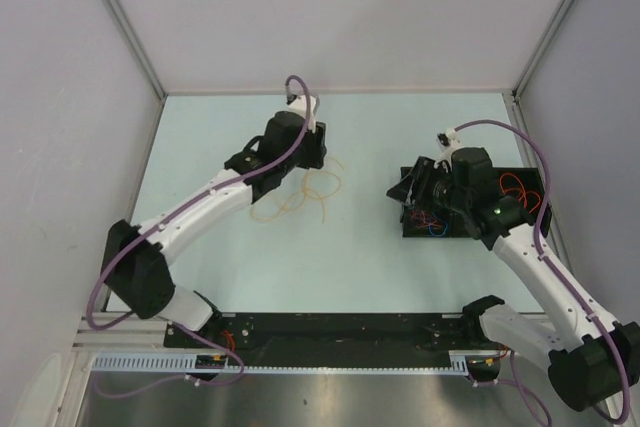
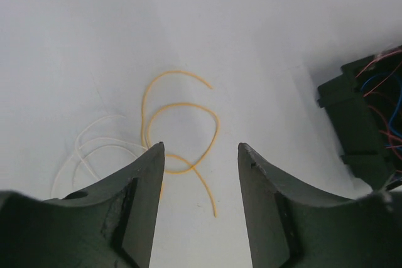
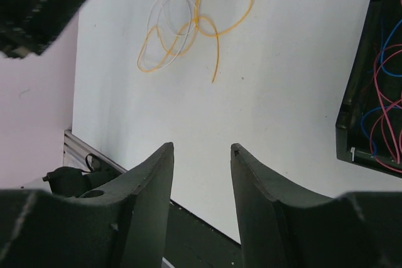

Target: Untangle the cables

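Orange cables beside left arm — black tray under right arm.

Robotics lab cell: plain grey wall panels in aluminium framing enclose a pale green worktop. Two white-and-black robot arms are bolted at its near edge.

Tabletop reads matt, smooth, pale. Orange cable looks like smooth plastic sheathing, faint sheen. Black tray at right, matt plastic. Along the bottom edge, a brushed metal sheet, dull glint.
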